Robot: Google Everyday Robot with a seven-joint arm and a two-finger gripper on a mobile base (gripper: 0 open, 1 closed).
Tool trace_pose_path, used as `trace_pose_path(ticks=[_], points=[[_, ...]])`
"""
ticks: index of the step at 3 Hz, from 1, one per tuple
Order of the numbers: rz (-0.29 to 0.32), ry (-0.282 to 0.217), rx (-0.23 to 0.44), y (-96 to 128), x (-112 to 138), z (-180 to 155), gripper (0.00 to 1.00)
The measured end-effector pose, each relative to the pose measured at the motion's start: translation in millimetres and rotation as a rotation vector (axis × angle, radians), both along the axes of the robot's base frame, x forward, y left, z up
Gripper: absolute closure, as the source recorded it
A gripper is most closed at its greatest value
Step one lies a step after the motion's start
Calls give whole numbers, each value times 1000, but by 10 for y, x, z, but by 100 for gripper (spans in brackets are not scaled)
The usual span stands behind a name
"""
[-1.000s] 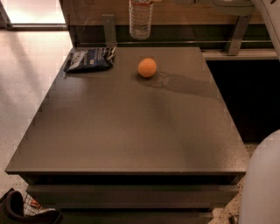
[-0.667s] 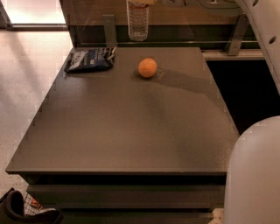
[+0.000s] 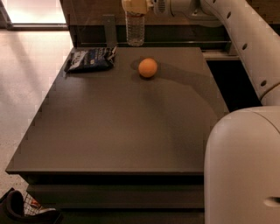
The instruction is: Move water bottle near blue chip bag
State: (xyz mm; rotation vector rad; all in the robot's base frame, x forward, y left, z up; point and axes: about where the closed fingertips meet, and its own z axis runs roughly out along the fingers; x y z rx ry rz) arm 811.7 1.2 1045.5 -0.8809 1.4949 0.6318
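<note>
The water bottle (image 3: 135, 29), clear and ribbed, hangs upright at the table's far edge, its base well above the surface. My gripper (image 3: 135, 6) is at the top of the view, shut on the bottle's top; the cap is hidden by the cream fingers (image 3: 129, 5). The blue chip bag (image 3: 89, 60) lies flat at the table's far left corner, a short way left of and nearer than the bottle. An orange ball (image 3: 148, 68) rests on the table just right of and in front of the bottle.
The dark table (image 3: 118, 131) fills the middle of the view. My white arm (image 3: 245, 39) reaches in from the right, with the robot body (image 3: 243, 170) at lower right. A metal rail (image 3: 175, 42) runs behind the table. Light floor (image 3: 26, 78) lies to the left.
The gripper has carried the bottle a little to the left and lower, towards the table's far edge. The arm has swung further into view. The bag and the ball have not moved.
</note>
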Motion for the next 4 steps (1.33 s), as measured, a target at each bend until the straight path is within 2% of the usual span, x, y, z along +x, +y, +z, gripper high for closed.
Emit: trace_pose_path(ticks=[1,3,4], points=[[1,55,37,134,215,-300,100],[-21,143,24,243,394,-726,100],[-53,153,12,232,441,-894,100]])
